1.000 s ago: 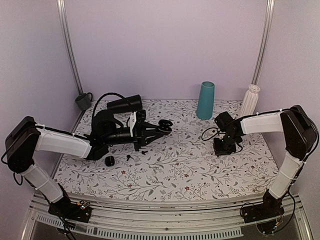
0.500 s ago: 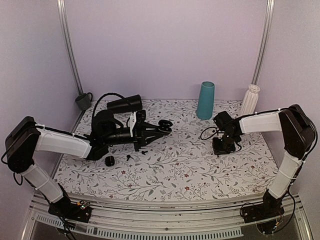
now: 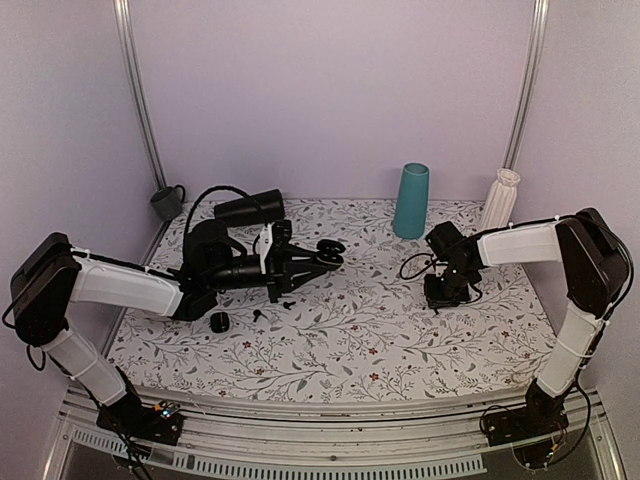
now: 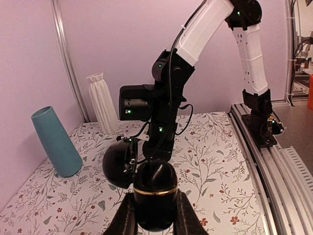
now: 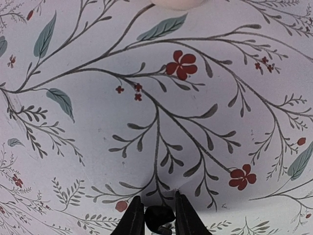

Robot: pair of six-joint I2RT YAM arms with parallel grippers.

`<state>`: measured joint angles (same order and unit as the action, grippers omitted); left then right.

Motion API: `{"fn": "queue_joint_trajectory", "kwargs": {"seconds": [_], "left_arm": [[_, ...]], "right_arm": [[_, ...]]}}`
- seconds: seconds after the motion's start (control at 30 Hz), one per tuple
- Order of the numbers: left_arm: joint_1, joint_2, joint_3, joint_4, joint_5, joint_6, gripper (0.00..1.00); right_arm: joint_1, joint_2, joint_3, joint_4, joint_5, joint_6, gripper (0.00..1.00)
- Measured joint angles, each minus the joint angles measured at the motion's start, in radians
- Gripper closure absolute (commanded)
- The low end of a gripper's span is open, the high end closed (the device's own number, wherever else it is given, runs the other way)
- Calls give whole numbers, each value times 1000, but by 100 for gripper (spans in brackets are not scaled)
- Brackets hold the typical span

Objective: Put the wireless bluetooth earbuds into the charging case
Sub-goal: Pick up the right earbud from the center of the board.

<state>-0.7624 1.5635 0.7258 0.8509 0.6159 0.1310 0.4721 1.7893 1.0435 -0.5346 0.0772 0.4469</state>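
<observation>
Left end effector (image 4: 155,221): clamped on the charging case (image 4: 154,193), which is black with a gold band. Case held above the tabletop (image 3: 350,345). Lid (image 4: 117,164) hangs open to one side. Sockets face away from the wrist camera, unseen.

Right end effector (image 5: 158,219): closing on a tiny black earbud (image 5: 158,215), not yet pinched at the very fingertips, low over the floral print. Touching or lifted, cannot tell. Arms well apart in the top view.

Risks, as judged:
- Thin purchase on the bud once pinched. It could twist or slip out in transit and be lost against the dark pattern.
- Stem orientation is hidden between the fingers, so the bud may meet its socket askew and jam or sit proud.
- An incoming fingertip could catch the open lid, shutting it or levering the case in its grip.

Small dark bits (image 3: 219,321) lie near the left arm; unidentifiable.
</observation>
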Motion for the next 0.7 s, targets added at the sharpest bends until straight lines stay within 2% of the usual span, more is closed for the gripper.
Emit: {"fn": "queue_joint_trajectory", "kwargs": {"seconds": [0.27,0.7], "left_arm": [[0,0,0,0,0,0,100],[0,0,0,-4,0,0,100]], "right_arm": [[7,0,0,0,0,-21,74],[14,9,10,-15,-1,-51,77]]}}
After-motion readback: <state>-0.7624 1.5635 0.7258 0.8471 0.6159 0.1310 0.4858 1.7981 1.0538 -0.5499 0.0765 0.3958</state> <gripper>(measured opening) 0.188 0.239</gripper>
